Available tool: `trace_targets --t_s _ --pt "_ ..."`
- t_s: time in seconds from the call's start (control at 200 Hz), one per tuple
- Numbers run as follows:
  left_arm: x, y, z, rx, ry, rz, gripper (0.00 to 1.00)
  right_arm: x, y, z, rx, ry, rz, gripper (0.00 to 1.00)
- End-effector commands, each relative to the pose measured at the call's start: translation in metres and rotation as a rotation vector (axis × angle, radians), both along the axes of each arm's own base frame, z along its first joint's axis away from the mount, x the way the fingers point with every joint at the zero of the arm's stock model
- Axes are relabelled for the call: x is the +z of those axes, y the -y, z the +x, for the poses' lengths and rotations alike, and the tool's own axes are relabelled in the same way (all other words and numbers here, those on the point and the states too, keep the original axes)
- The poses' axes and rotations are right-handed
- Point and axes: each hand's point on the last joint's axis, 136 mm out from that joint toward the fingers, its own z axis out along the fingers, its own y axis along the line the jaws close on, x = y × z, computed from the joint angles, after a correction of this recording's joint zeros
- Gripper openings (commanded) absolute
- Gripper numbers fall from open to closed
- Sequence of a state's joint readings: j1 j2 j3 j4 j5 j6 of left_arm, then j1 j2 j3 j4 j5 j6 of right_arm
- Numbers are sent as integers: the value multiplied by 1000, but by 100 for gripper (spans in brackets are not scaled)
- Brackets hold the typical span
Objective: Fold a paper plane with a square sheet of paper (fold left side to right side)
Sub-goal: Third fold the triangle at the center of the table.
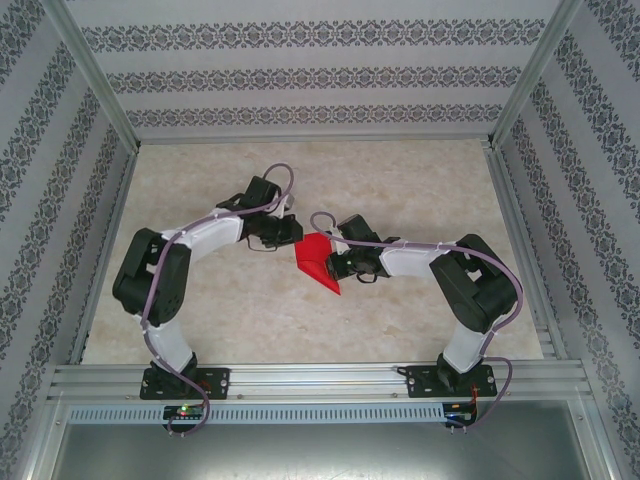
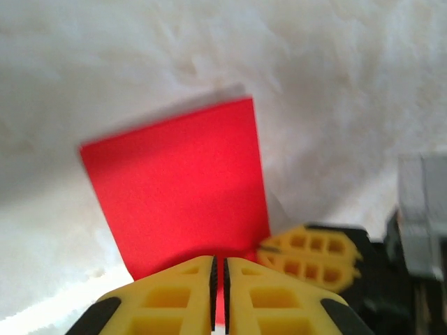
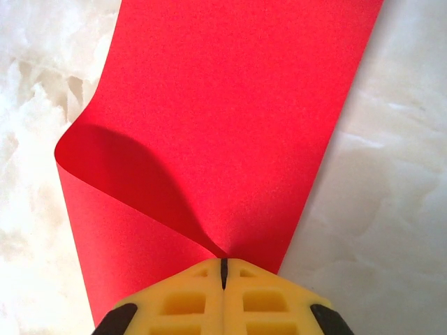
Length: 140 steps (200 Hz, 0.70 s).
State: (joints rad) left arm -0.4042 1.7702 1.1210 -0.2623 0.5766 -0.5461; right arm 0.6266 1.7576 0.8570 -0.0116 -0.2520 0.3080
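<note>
One smooth red sheet of paper (image 3: 230, 105) curls over marbled table (image 3: 391, 209)

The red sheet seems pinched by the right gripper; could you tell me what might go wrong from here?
1. The square sheet of paper is curled over, uncreased; pressing now may set a crooked fold.
2. Only the right gripper pinches its edge; pulling could shift it.

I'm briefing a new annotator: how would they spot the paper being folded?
On the pale marbled table, look midway, where the left gripper and right gripper meet. The square sheet of paper sits between them, one side curled over. It alone is bright red.
</note>
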Motion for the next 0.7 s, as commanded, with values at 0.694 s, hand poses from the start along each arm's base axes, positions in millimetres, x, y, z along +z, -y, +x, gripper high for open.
trace_targets --t_s 0.694 --pt "-37 51 -46 -66 -24 -186 10 -28 10 -27 49 -93 -110 0"
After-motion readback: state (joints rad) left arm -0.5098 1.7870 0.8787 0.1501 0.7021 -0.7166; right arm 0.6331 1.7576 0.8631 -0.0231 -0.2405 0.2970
